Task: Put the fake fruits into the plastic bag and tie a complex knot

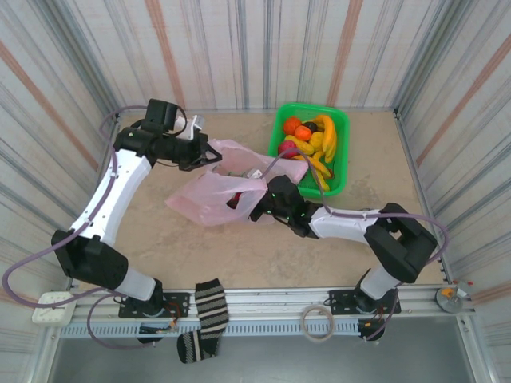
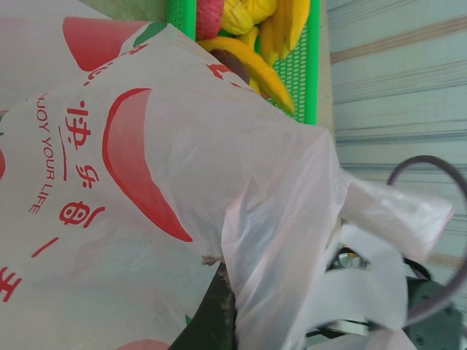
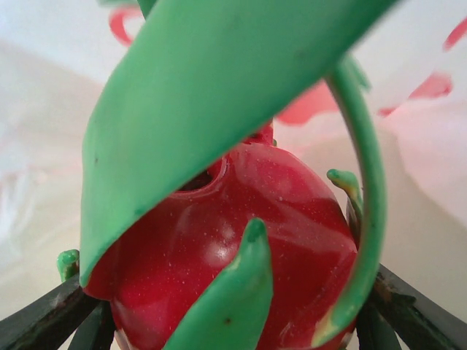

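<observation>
Right end effector (image 1: 246, 204) grips fruit (image 3: 241, 248) within plastic bag (image 1: 201, 201).

The plastic bag (image 1: 204, 199) is thin, translucent pink with red printed marks and lettering. It lies crumpled at mid-surface, left of the green basket (image 1: 342, 120), with its far edge pinched up by the left pincer (image 1: 209, 155). A glossy red dragon fruit (image 3: 182, 248) with curling green scales sits between the right pincer's (image 1: 254, 206) fingers at the bag's right-hand mouth. The other fake fruits (image 1: 313, 142), orange rounds, yellow bananas and a red one, are heaped in the basket, far right.
</observation>
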Available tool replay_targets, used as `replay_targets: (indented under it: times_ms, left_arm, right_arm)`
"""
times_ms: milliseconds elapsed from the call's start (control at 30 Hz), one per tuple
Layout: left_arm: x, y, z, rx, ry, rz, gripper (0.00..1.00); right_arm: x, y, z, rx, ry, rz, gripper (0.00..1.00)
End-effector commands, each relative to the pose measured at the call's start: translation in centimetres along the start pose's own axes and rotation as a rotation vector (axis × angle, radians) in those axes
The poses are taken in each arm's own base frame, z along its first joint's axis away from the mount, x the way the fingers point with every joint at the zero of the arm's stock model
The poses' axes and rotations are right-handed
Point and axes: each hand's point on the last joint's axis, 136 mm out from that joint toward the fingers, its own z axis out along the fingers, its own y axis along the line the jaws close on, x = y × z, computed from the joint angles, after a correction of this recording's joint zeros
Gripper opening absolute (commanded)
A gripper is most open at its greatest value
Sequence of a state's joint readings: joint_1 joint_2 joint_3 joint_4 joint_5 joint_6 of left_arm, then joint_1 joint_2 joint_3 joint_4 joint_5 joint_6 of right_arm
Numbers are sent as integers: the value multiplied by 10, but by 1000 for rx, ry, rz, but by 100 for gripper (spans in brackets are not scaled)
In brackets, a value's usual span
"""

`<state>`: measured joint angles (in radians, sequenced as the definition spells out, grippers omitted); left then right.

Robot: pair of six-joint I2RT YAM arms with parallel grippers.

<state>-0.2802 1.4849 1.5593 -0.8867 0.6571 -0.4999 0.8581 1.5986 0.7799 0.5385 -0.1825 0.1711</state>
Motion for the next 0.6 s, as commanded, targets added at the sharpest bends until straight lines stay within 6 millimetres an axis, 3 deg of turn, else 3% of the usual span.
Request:
replay_targets:
  times_ms: [0,167,400,567]
  left_arm:
    - [0,-18,-7,68,-24,18,0]
    - [2,-13,-5,52,-22,15,0]
    - [-3,4,-6,-27,-51,5,0]
    - [-2,8,-8,-40,-51,5,0]
  right_arm:
    - [-20,3,11,-16,-18,0,38]
    - [-18,-5,19,6,38,49,45]
    - [-23,-9,12,27,70,73,80]
    - [-27,-10,3,47,70,70,94]
